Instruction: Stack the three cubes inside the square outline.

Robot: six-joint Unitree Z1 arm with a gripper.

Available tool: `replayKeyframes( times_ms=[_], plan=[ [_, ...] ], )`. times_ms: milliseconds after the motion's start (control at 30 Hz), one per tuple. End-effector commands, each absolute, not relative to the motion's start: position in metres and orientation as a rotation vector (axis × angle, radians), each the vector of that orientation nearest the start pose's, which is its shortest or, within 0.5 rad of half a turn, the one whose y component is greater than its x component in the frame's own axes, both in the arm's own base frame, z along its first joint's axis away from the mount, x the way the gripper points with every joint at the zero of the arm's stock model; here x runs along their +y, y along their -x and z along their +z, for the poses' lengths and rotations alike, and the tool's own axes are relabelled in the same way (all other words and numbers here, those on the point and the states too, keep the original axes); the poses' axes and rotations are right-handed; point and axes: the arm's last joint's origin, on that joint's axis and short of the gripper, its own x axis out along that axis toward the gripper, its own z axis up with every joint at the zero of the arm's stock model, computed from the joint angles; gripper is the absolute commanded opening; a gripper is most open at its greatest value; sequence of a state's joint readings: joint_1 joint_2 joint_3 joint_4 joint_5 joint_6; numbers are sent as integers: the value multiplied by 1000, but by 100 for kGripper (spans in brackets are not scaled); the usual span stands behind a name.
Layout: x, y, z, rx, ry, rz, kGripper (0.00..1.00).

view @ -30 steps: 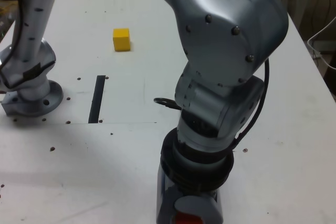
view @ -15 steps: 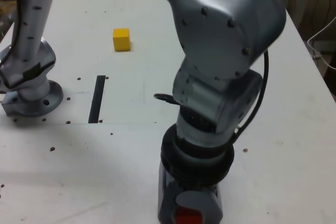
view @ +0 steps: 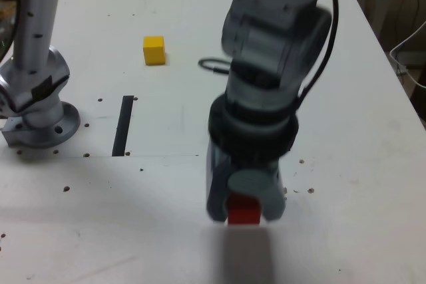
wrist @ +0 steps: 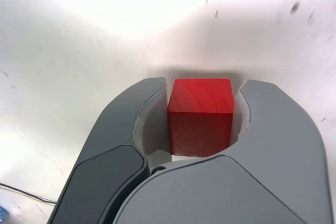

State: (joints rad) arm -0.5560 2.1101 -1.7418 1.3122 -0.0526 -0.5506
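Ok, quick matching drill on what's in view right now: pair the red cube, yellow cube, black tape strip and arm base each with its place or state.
Things:
1. red cube
2. yellow cube
3. black tape strip
4. arm base

Places or states:
A. bolted at the exterior view's left edge
B. lying flat between the base and the gripper
C. held in the gripper
D. sitting alone on the table, far side

Pairs: 1-C, 2-D, 3-B, 4-A
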Motion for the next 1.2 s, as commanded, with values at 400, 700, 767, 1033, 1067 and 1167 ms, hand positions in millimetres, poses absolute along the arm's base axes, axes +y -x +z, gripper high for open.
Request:
replayKeyframes(
  times_ms=[400,700,767,1033,1067,1167],
  plan=[
    [-124,-357,263,1732,-3,78,25],
    [-80,-370,265,1723,40,113,24],
    [-71,-372,266,1722,49,117,24],
    [-40,-374,264,1737,71,123,24],
    [-38,-374,263,1739,73,122,24],
    [-33,-374,262,1743,75,115,24]
  ],
)
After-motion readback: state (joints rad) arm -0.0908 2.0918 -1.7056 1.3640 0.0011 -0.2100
